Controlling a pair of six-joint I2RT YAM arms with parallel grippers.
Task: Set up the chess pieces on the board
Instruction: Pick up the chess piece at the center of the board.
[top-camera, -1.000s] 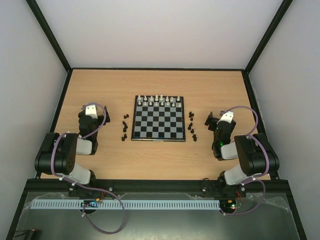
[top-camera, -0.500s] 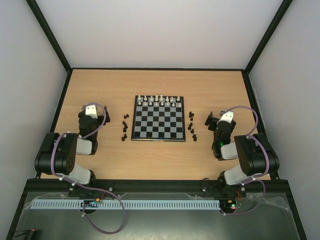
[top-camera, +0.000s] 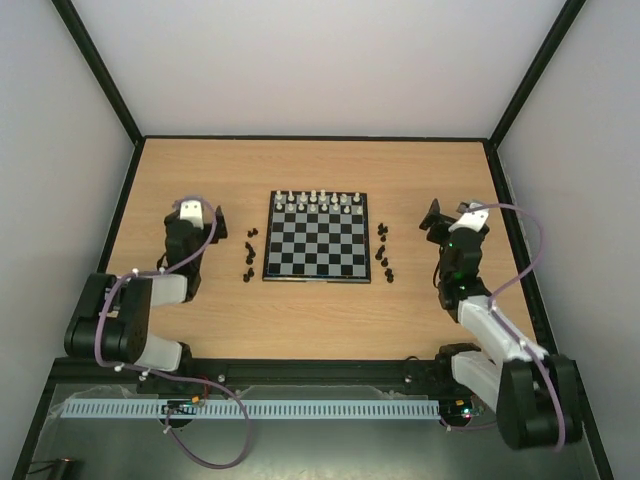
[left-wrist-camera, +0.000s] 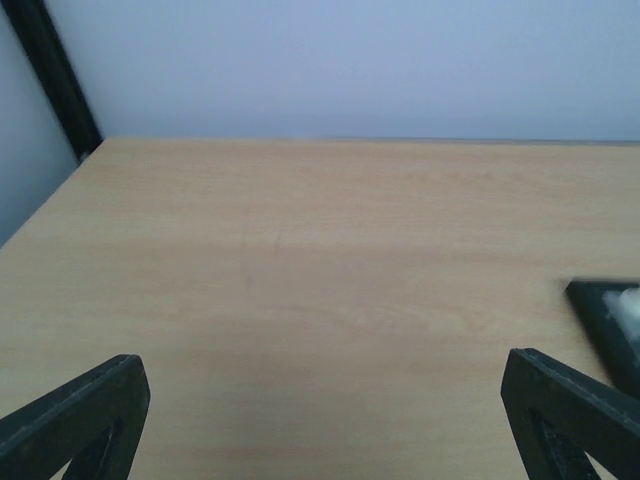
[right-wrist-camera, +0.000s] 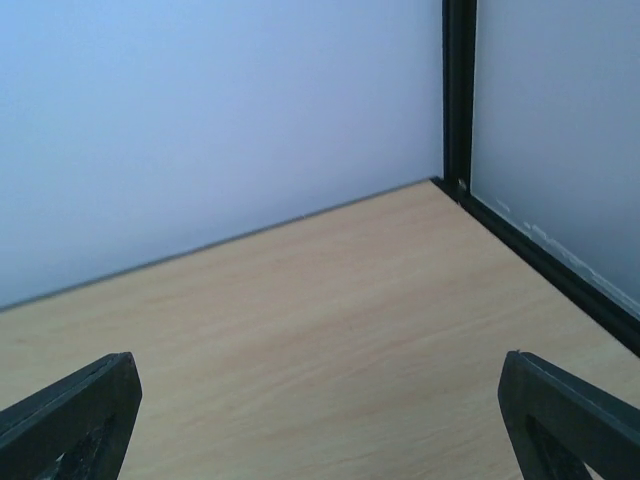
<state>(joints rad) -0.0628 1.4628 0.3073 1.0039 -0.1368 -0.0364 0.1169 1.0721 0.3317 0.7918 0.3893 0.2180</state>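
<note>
claws gape wide and empty: left claw (left-wrist-camera: 320, 400), right claw (right-wrist-camera: 320, 400); tiny chess pieces (top-camera: 384, 255) at 3 and 9 o'clock of the board (top-camera: 316, 255) may scatter if clipped.

Left gripper (left-wrist-camera: 320, 365) and right gripper (right-wrist-camera: 318, 360) are held wide open. Left arm (top-camera: 168, 290) is folded centre-left; right arm (top-camera: 490, 325) is stretched centre-right, apparently raised.

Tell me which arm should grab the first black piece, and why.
Left, probably. Both grippers are open, and black pieces lie on both sides of the board. The left gripper sees the board's corner; the right gripper faces the enclosure's far corner, away from its pieces.
</note>
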